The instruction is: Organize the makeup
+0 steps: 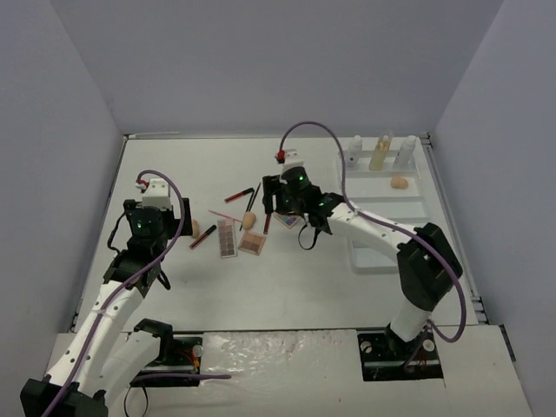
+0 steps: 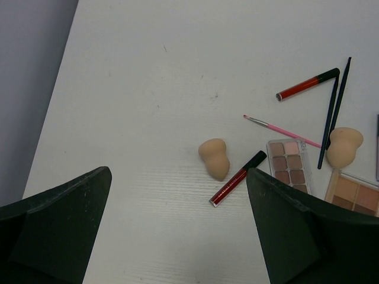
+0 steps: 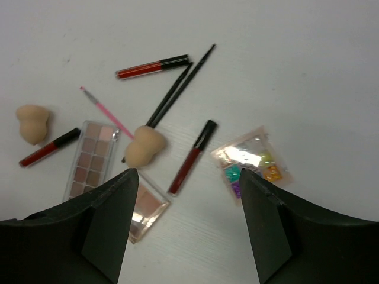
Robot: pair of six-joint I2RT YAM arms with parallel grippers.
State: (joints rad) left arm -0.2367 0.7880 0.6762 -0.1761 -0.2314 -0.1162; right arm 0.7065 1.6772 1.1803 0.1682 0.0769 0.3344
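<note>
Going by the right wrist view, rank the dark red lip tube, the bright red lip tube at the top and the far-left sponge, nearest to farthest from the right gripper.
1. dark red lip tube: centre, lying just ahead of the open right gripper.
2. bright red lip tube: top, left of centre.
3. beige sponge: far left, beside another red tube.

Left pincer spread wide, right pincer partly open, both pointing downward.

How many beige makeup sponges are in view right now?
3. The tray sponge lies in the white tray; the left sponge beside a red lip tube; the middle sponge beside the long palette. More may be hidden.
</note>
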